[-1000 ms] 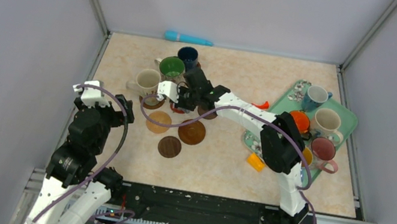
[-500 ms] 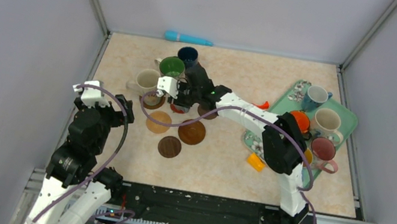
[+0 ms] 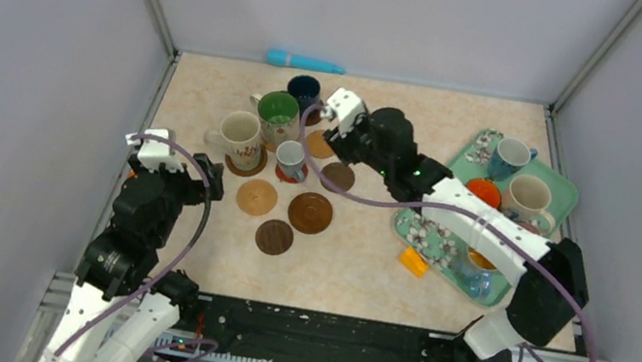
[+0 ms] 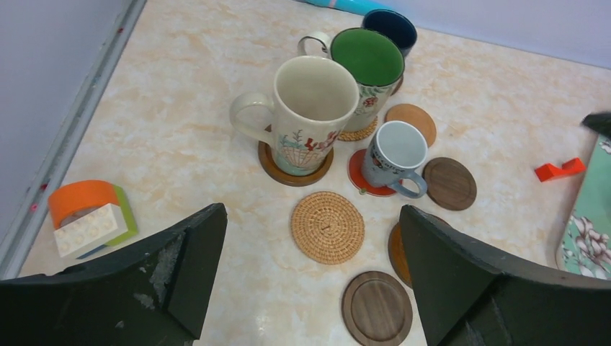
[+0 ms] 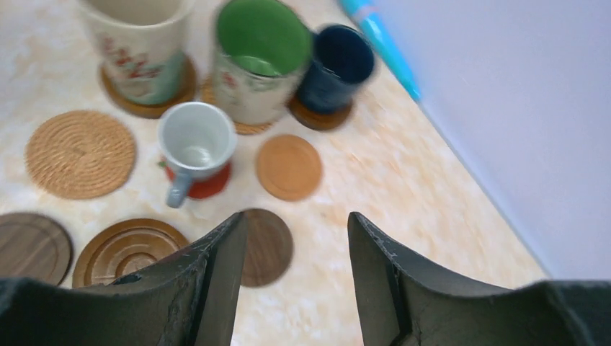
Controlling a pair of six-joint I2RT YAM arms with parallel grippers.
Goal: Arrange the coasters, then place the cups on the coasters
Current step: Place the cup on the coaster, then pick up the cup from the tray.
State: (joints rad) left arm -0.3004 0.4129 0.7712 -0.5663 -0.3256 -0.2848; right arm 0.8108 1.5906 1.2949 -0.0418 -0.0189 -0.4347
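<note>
A small white cup [image 3: 292, 159] stands on the red coaster [image 5: 209, 184], beside the cream cup [image 3: 240, 131], green cup [image 3: 279, 110] and dark blue cup [image 3: 305, 88], each on a coaster. Bare coasters lie around them: woven tan [image 4: 328, 225], ridged brown [image 3: 310, 213], dark brown [image 4: 377, 308], another dark one [image 5: 270, 245] and a tan one [image 5: 290, 167]. My right gripper [image 5: 297, 216] hovers open and empty above the dark and tan coasters, right of the small cup. My left gripper [image 4: 310, 209] hangs wide open near the left edge, holding nothing.
The teal floral tray [image 3: 560, 187] at the right holds more cups, among them blue [image 3: 508, 156] and cream [image 3: 529, 196]. An orange block [image 3: 414, 261] lies by the tray. A teal pen [image 3: 305, 62] rests at the back wall. Orange tape and a white brick [image 4: 86, 216] sit far left.
My right gripper opened, let go of the small white cup on the red coaster, and drew back up and to the right. The left arm barely moved.
</note>
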